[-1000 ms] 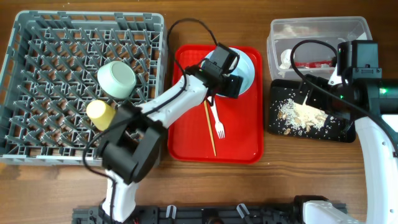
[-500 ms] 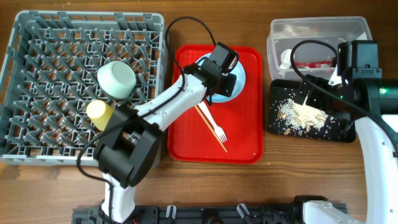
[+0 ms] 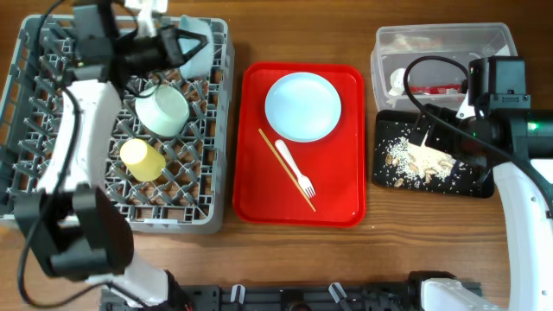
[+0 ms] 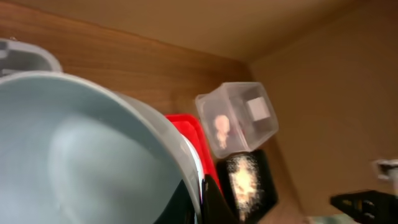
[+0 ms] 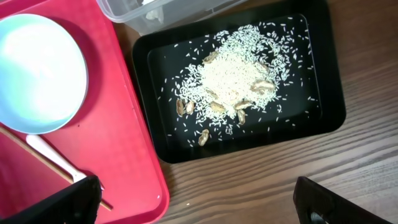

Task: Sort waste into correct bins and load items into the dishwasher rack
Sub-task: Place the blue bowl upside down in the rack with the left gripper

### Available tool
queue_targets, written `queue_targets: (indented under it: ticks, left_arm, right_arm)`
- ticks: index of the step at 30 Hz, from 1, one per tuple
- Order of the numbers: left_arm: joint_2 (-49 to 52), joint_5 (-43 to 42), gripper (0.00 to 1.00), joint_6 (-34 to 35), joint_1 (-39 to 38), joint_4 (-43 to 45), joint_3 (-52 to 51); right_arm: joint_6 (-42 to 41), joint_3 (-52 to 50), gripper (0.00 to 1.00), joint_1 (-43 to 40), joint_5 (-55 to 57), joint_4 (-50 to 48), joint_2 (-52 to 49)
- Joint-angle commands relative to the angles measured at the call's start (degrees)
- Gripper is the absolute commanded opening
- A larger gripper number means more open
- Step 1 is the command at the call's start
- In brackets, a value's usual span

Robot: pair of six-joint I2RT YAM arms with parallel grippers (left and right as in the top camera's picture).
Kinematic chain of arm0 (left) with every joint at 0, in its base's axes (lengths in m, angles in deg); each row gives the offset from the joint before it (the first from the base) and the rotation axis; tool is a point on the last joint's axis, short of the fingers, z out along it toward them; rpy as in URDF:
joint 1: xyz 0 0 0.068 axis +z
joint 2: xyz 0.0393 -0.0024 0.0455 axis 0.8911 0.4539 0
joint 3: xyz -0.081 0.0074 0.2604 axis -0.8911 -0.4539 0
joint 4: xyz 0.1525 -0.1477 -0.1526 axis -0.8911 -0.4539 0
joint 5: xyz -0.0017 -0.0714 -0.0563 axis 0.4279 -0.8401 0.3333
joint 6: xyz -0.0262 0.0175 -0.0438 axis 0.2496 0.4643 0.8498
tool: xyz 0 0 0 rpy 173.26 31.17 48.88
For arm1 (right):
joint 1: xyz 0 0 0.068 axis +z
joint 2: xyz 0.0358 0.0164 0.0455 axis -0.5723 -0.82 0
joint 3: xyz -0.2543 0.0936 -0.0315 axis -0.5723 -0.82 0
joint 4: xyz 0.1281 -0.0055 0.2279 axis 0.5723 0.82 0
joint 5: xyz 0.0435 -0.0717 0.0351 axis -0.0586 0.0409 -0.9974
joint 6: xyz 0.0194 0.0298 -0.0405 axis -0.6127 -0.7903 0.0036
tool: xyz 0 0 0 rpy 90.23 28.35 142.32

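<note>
L hand is closed on the rim of the blue bowl, holding it tipped on its side over the rack's far R corner. In the L wrist view the bowl's inside fills the lower L of the shot, w/ a dark finger pressed at its edge

Inside the rack: green bowl near the middle, and the cup just in front of it, the two close together

Red tray sits on the surface betw. rack and bins. The plate is at its far end. Fork and chopsticks lie nearer, side by side on a slant, touching or nearly so. The chopsticks read as one thin line

Tub is at far R, w/ napkin and packet in it. Black tray sits just in front of the tub, w/ rice heaped in its middle plus a few brownish bits

R hand is open, fingers wide apart. It hovers above the black tray, gripping nothing. R wrist view looks down on the rice, the plate and the fork's handle
</note>
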Motion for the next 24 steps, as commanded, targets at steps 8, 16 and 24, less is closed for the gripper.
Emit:
queue_targets:
  ticks: [8, 16, 24]
  left_arm:
    - [18.6, -28.2, 0.04, 6.1, 8.3, 15.8, 0.1]
    - [20.0, -24.7, 0.82, 6.1, 16.5, 15.9, 0.1]
    - [15.3, -26.4, 1.0, 12.1, 27.5, 15.9, 0.1]
  right_arm:
    - [-0.3, 0.4, 1.0, -0.2, 0.7, 0.7, -0.7]
    - [-0.3, 0.4, 1.0, -0.2, 0.1, 0.7, -0.7]
    - [-0.2, 0.4, 1.0, -0.2, -0.1, 0.8, -0.7]
